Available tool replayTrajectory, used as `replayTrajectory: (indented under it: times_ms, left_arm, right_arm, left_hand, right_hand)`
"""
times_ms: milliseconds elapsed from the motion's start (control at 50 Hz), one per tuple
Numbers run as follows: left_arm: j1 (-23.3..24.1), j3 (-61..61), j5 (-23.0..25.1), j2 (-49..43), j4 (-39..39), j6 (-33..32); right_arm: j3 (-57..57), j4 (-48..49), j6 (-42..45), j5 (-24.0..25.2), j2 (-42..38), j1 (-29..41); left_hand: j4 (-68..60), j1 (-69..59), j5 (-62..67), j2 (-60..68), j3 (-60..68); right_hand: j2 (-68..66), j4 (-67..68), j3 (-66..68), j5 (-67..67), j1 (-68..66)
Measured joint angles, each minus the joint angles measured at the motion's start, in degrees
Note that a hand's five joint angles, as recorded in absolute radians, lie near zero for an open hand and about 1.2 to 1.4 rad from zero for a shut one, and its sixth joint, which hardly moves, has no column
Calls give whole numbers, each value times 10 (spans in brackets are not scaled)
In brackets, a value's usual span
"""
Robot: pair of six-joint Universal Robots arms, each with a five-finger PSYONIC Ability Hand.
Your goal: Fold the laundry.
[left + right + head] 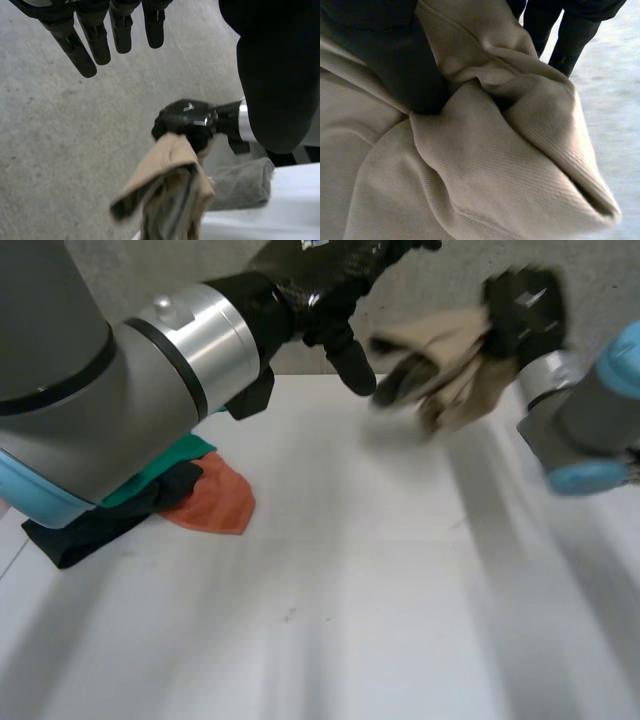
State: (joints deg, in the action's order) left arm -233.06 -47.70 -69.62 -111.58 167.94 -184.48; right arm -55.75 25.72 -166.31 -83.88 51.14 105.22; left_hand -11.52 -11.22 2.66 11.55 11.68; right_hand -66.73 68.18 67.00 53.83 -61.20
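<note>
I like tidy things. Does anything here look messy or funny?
Yes. The beige cloth hangs scrunched up in the right hand, in the air instead of flat on the table. Other clothes lie heaped by the left arm.

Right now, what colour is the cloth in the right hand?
Plain beige cloth, best seen in the right wrist view.

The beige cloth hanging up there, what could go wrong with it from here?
1. The beige cloth is bunched in the right hand, held near the far edge of the table; if the grip slips, it might drop to the floor.
2. It hangs crumpled, so the open left hand may struggle to find a clean edge to grab.
3. Swinging it down could brush the grey cloth lying close by on the table.
</note>
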Motion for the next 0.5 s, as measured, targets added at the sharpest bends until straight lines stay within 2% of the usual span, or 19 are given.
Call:
replayTrajectory:
  times_ms: [160, 260, 400, 500]
  left_arm:
    - [2, 13, -2, 3, 0, 21]
    - [8, 12, -3, -9, 2, 27]
    - [17, 10, -5, -36, 2, 26]
    - [20, 10, -7, -52, 1, 24]
  right_arm:
    - [156, -34, -31, 10, -71, -112]
    - [210, -43, -39, 59, -149, -180]
    - [196, -35, -45, 131, -229, -247]
    - [155, -17, -49, 156, -249, -282]
  left_hand:
    - [0, 0, 0, 0, 0]
    - [0, 0, 0, 0, 0]
    - [0, 0, 0, 0, 0]
    - [0, 0, 0, 0, 0]
  right_hand:
    - [0, 2, 5, 0, 0]
    - [0, 4, 8, 0, 0]
    - [0, 5, 9, 0, 0]
    - [0, 5, 9, 8, 0]
